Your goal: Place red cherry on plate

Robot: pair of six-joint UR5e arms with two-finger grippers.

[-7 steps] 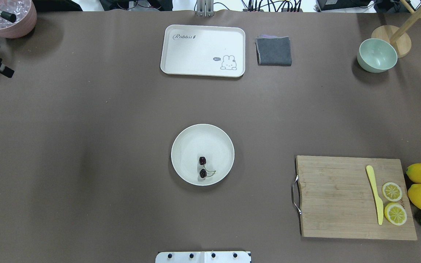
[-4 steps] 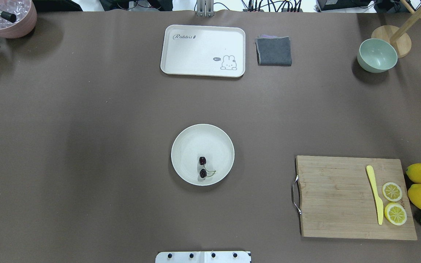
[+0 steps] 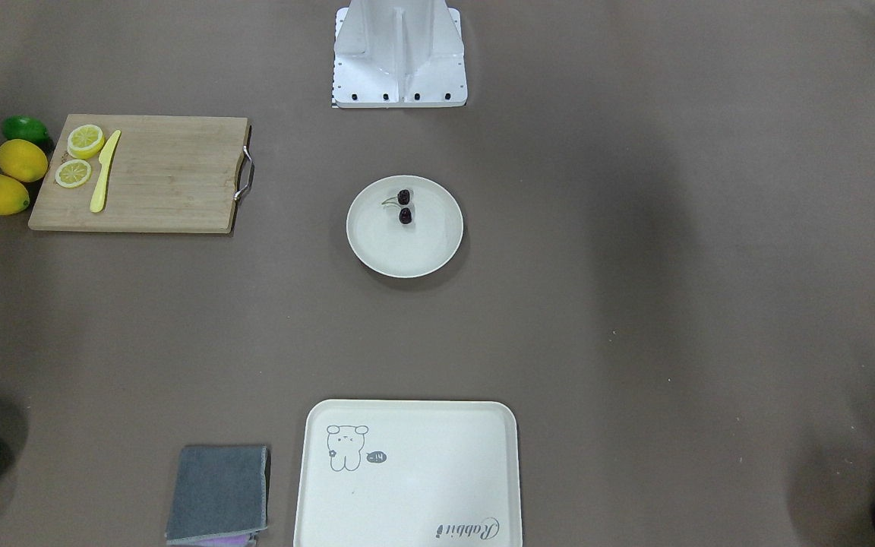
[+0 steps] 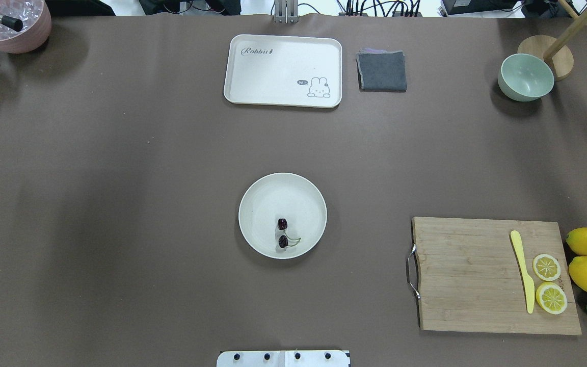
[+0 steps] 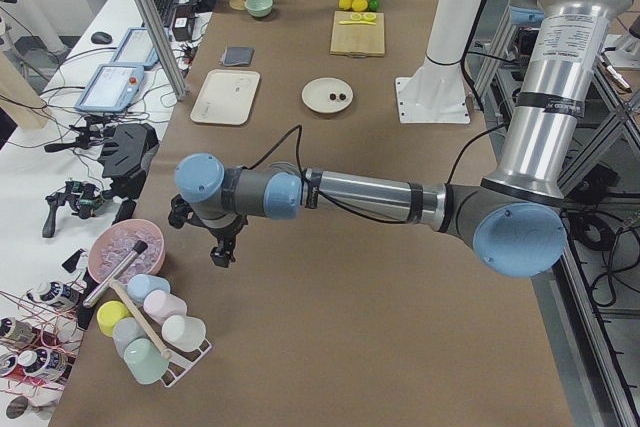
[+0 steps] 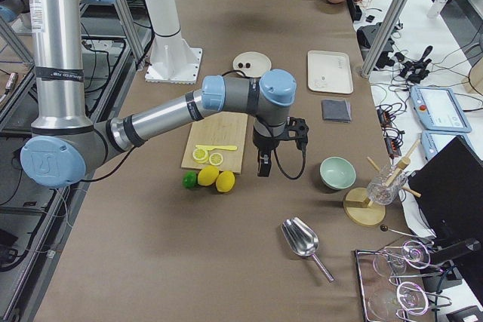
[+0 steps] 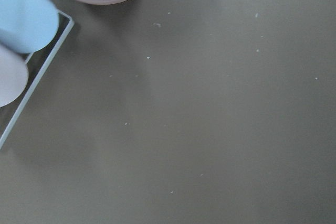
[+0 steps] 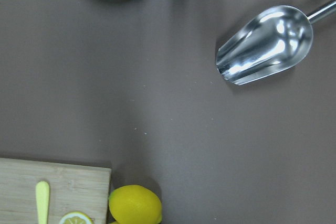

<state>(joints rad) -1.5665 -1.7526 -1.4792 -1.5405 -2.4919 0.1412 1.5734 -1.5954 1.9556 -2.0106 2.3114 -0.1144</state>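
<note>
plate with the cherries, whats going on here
Nothing is being handled at this moment. The red cherry pair lies inside the plate, in its half nearer the robot, so the placing looks done. The left gripper hangs near the pink bowl at one end of the table, the right gripper near the lemons at the other. Both are open.

The rectangular cream plastic tray [image 4: 283, 69], far middle of the brown bench [image 4: 120, 178], reads "Rabbit" in its far left corner and "hi~" in a small speech bubble near its right edge.
</note>
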